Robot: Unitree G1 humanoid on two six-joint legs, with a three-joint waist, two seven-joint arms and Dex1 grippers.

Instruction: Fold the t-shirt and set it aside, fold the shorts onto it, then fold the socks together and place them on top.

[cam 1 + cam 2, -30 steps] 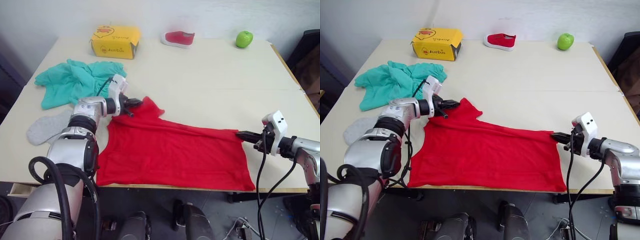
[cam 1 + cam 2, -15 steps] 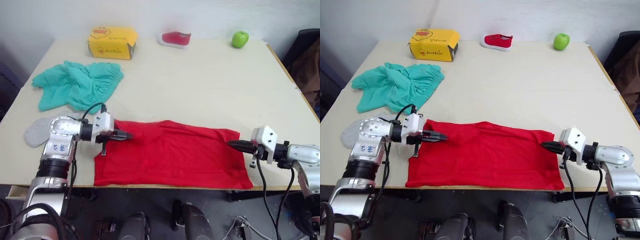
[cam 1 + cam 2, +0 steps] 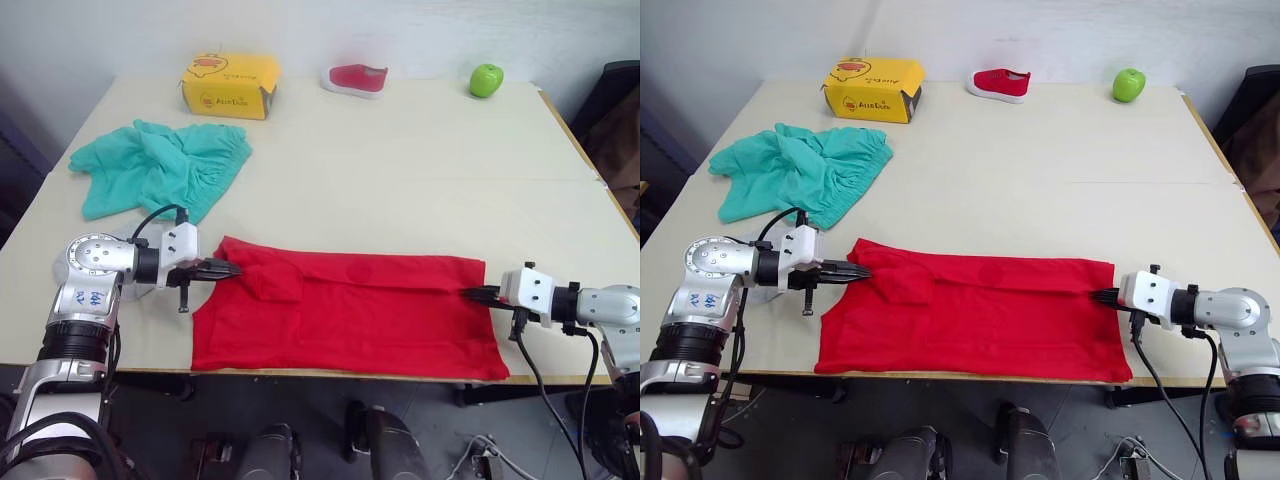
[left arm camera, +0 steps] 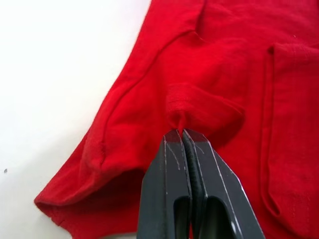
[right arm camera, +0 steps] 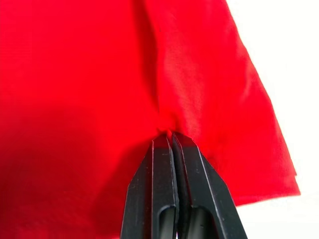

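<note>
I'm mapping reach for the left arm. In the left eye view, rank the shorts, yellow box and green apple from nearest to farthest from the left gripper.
From the left gripper:
1. shorts, just beyond it on the robot's left.
2. yellow box, at the far edge, left side.
3. green apple, far right corner.

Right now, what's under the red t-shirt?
The t-shirt lies flat on the table, both grippers pinching its ends: left, right. Anything else beneath the cloth is covered and cannot be seen.
</note>
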